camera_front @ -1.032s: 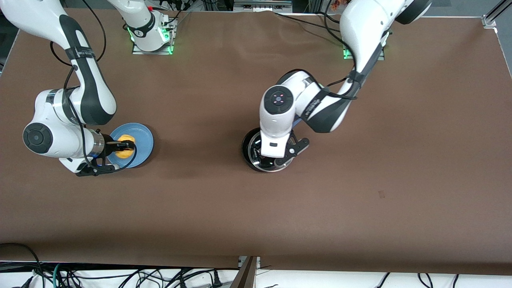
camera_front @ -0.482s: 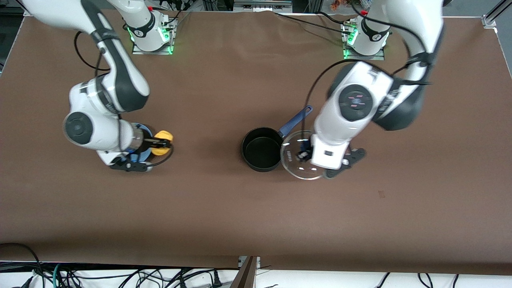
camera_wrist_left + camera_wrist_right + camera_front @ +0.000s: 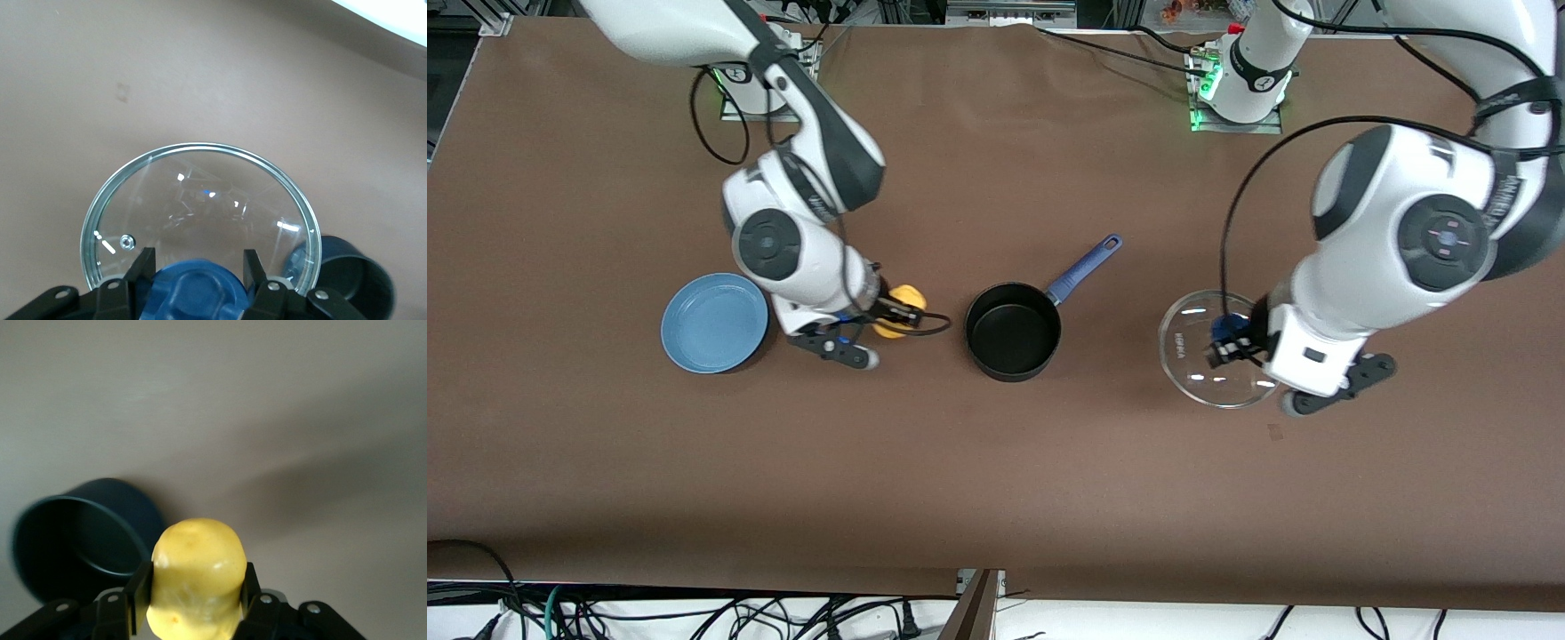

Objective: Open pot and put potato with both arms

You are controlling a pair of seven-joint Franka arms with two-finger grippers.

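Note:
The black pot (image 3: 1012,331) with its long blue handle (image 3: 1085,264) stands open at mid-table; it also shows in the right wrist view (image 3: 73,543) and in the left wrist view (image 3: 353,273). My right gripper (image 3: 898,313) is shut on the yellow potato (image 3: 903,307), held over the table between the plate and the pot; the potato shows at the lower middle of the right wrist view (image 3: 195,580). My left gripper (image 3: 1227,342) is shut on the blue knob (image 3: 197,293) of the glass lid (image 3: 1209,360), held over the table toward the left arm's end.
A flat light-blue plate (image 3: 713,323) lies empty toward the right arm's end. Both arm bases (image 3: 1240,80) stand along the table's edge farthest from the front camera. A small mark (image 3: 1276,433) shows on the brown tabletop near the lid.
My right gripper has carried the potato off the plate toward the pot. My left gripper has lifted the glass lid off the pot and carried it toward the left arm's end.

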